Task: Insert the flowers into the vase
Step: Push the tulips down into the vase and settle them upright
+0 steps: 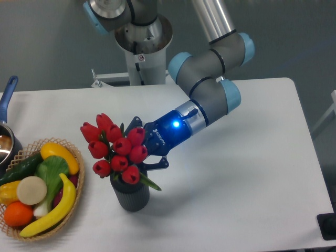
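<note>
Holding the flowers [116, 149] tilted over the vase [130, 194], the fingers [143, 152] risk tipping it if stems snag the rim.

The gripper [140, 152] grips the tilted bunch of red tulips [115, 149] whose base sits at the mouth of the dark ribbed vase [130, 195], beside a woven fruit basket [37, 186].

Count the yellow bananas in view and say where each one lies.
1. It lies in the woven basket, curving down its right side. Others may be hidden.
</note>
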Controlling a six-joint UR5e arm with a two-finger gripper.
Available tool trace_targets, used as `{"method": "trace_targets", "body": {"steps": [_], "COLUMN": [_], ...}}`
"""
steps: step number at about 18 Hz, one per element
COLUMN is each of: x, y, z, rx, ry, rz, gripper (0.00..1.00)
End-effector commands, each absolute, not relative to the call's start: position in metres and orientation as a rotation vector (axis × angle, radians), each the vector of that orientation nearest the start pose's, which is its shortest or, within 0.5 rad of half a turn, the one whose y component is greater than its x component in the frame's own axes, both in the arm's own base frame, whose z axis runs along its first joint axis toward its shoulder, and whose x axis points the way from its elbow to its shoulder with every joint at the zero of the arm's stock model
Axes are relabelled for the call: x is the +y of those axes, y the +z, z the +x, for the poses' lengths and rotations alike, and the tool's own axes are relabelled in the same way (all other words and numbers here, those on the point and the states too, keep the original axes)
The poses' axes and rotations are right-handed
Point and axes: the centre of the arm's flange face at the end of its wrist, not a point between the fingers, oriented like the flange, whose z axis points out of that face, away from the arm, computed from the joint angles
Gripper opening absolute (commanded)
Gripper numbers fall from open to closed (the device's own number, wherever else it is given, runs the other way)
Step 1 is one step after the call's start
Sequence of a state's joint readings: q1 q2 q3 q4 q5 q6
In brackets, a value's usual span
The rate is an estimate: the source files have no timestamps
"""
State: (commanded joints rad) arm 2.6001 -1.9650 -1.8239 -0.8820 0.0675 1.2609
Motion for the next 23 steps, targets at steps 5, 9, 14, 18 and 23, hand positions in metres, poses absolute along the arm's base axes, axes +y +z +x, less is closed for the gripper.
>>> {"method": "trace_targets", "body": {"steps": [5, 9, 14, 18, 23], "x": [0.497, 0.497, 0.497, 0.498, 0.498], "y": [0.309, 0.303, 0.299, 0.295, 0.294], "z": [-0.375, -0.377, -0.378, -0.378, -0.378], "rx": [0.218, 0.215, 0.214, 0.212, 0.212], "ry": [-0.623, -0.621, -0.617, -0.621, -0.621], "rz": [-1.663, -1.681, -1.709, -1.712, -1.713], "gripper": [0.38, 0.38, 0.38, 0.41, 0.52]}}
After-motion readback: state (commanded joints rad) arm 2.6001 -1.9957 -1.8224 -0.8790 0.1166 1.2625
